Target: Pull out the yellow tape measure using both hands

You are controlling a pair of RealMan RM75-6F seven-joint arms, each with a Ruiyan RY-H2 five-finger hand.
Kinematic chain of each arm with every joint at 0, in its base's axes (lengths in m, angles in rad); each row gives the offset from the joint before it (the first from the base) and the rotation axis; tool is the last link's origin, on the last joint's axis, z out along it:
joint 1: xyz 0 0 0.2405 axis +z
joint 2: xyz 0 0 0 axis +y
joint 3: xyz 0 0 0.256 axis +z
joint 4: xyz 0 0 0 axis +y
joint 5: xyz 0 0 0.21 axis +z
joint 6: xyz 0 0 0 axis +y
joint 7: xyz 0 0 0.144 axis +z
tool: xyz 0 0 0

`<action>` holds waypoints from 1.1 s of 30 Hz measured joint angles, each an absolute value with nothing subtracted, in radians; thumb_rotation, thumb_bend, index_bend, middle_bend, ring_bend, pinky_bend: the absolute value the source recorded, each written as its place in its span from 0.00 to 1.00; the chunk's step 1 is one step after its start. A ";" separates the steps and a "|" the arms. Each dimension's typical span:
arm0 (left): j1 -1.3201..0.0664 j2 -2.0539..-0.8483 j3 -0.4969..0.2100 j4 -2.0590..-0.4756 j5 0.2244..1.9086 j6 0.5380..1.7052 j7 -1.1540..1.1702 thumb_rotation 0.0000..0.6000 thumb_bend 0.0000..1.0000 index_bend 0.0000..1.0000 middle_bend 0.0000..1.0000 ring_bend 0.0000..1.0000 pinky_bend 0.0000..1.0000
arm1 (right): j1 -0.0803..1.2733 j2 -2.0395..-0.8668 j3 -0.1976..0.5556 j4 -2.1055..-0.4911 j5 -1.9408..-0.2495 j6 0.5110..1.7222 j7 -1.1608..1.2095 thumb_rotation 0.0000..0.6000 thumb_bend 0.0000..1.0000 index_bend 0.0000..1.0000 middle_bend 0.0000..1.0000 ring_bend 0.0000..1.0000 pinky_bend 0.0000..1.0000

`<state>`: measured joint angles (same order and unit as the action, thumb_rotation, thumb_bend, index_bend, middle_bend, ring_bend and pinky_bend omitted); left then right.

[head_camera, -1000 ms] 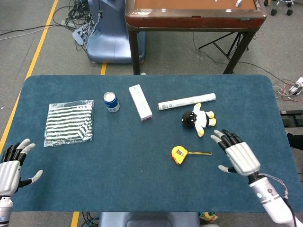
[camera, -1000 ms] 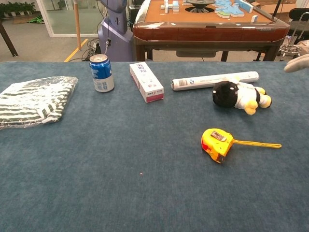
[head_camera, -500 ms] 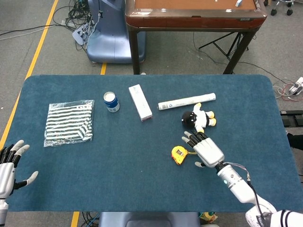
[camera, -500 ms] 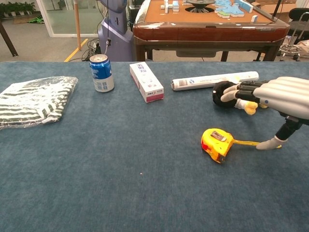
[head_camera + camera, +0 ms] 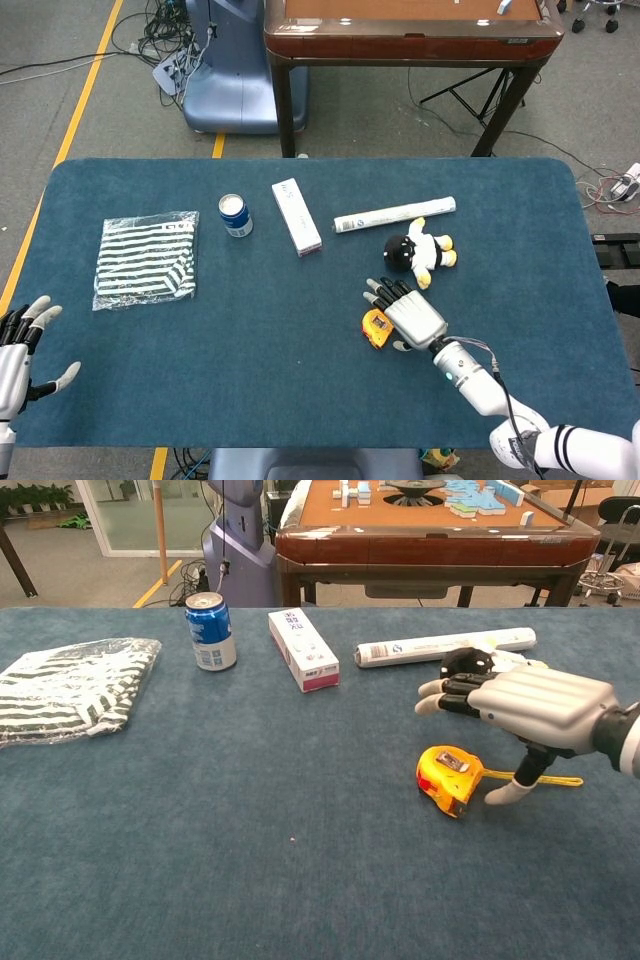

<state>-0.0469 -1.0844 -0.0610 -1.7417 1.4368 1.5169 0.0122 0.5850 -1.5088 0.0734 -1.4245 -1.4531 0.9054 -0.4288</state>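
Tape measure, yellow and compact, lies on the blue table toward the front right, its wrist strap stretched out flat and pointing at the right edge. Right hand hovers just over it, palm down, fingers spread and extended past the case, thumb tip down near the cloth just beside the case and the strap; it holds nothing. Left hand is open too, fingers apart, at the front left corner, well apart from the tape.

Judging by its look, the case is a hard, smooth plastic shell, dense for its bulk, and it will likely slide on the cloth unless it is clamped from above or wrapped across its flat sides. The strap is soft cord, limp and free to bend, so the sensible hold is the case, gripped between thumb and fingers.

Close behind the right hand sits a black-and-white plush toy, with a rolled paper tube further back.
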 measured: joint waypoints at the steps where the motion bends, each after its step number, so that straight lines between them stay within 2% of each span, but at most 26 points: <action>1: -0.046 -1.083 -0.060 -1.742 1.438 1.517 0.009 1.00 0.20 0.18 0.08 0.03 0.00 | 0.590 -1.517 0.074 -1.418 -1.454 0.905 -0.434 1.00 0.00 0.00 0.06 0.07 0.15; 15: -0.022 -1.062 -0.058 -1.731 1.442 1.547 -0.027 1.00 0.20 0.18 0.08 0.03 0.00 | 0.683 -1.669 0.139 -1.355 -1.361 0.870 -0.512 1.00 0.00 0.00 0.06 0.07 0.15; 23: -0.016 -1.058 -0.058 -1.722 1.443 1.549 -0.043 1.00 0.20 0.18 0.08 0.03 0.00 | 0.685 -1.659 0.143 -1.403 -1.271 0.868 -0.565 1.00 0.00 0.00 0.13 0.07 0.15; 28: -0.018 -1.060 -0.057 -1.719 1.445 1.544 -0.045 1.00 0.20 0.18 0.08 0.03 0.00 | 0.672 -1.613 0.134 -1.457 -1.198 0.869 -0.601 1.00 0.02 0.07 0.21 0.12 0.15; 33: -0.020 -1.064 -0.056 -1.718 1.458 1.545 -0.039 1.00 0.20 0.18 0.08 0.03 0.00 | 0.668 -1.597 0.132 -1.469 -1.127 0.874 -0.621 1.00 0.14 0.17 0.27 0.16 0.15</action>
